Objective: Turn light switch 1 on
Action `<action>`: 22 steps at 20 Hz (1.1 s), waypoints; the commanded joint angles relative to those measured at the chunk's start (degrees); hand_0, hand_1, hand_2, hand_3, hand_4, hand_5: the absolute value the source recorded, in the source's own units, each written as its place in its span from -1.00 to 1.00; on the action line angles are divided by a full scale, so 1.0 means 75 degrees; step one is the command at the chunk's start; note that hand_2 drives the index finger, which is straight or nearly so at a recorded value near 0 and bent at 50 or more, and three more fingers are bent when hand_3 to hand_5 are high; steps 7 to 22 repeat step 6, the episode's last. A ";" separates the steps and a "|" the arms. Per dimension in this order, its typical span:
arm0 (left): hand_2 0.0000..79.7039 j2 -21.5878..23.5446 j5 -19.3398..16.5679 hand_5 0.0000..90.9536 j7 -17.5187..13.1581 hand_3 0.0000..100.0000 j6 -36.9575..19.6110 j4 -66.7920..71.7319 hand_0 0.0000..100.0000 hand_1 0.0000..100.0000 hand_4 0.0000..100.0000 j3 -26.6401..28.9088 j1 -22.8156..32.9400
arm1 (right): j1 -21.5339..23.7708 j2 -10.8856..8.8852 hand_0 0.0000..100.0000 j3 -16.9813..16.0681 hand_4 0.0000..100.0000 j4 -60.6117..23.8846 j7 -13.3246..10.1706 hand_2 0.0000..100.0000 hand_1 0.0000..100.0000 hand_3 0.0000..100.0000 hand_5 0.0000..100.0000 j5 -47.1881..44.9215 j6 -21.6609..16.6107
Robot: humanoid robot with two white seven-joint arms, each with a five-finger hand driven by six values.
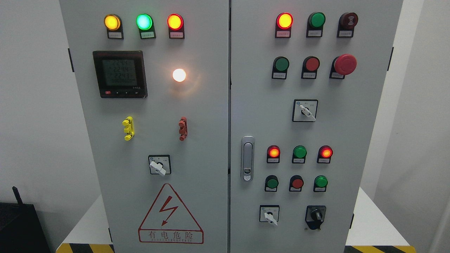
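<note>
Fingers of either hand lie outside the head view, so their state cannot be told; neither arm shows.

A grey metal cabinet (pixel 211 116) with two doors fills the middle of the view. Places below are given relative to the door handle (pixel 247 158), which sits on the right door just beside the centre seam.

Up and to the left of the handle, a white lamp (pixel 179 75) glows on the left door. Left of that lamp is a dark meter (pixel 120 74) with a lit screen. Along the top of the left door stand three lit lamps: yellow (pixel 112 22), green (pixel 144 21) and red (pixel 174 21).

Left of the handle, at about its height, a rotary switch (pixel 159 164) sits on the left door, its white knob tilted. Which control is light switch 1 cannot be told; the labels are too small to read. Above this switch are a yellow clip (pixel 128 128) and a red clip (pixel 182 129). Below it is a red warning triangle (pixel 170 213).

Right of the handle are rows of round buttons and lamps, and far above them a red mushroom button (pixel 345 64).

The cabinet stands on a white floor (pixel 372 225) edged with yellow-black stripes. White walls (pixel 35 123) lie behind on both sides.
</note>
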 commanded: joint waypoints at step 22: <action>-1.00 -0.0100 0.0011 -1.00 0.0009 -1.00 0.0005 0.0456 -0.51 -1.00 -1.00 -0.0524 -0.0029 | 0.0002 -0.0001 -0.76 -0.0004 -1.00 0.0000 0.0006 -1.00 -0.22 -1.00 -1.00 -0.0002 0.0002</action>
